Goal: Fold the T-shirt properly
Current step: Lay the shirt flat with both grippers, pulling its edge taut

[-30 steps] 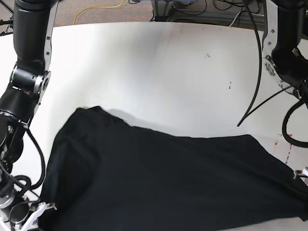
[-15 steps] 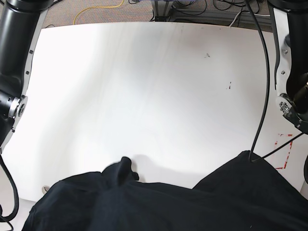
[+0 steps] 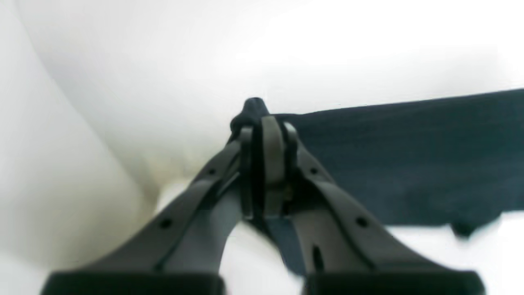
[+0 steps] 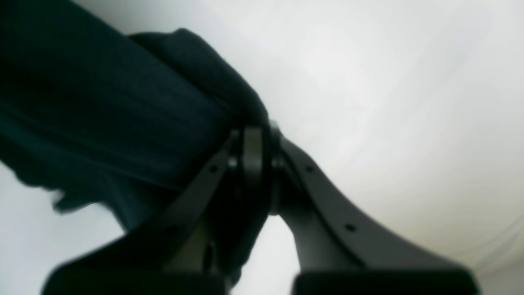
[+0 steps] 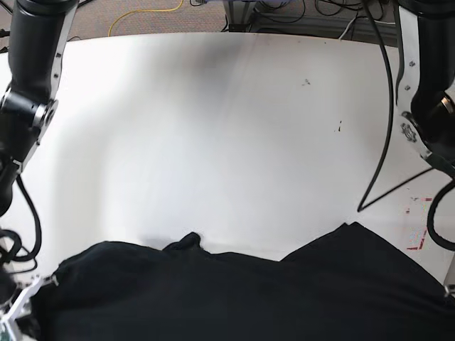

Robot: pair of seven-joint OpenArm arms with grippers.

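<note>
black t-shirt cloth pinched in both closed grippers, left gripper, right gripper.

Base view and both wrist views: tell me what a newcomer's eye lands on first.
The black T-shirt hangs in the air between the two grippers above the white table, rumpled, with a small peak of cloth. In each wrist view a pincer is clamped shut on a bunched edge of it: left pincer, right pincer.

The right gripper is pinched tight on a bunched edge of the black T-shirt, cloth trailing off toward 9 o'clock (all blurry), white table behind.
</note>
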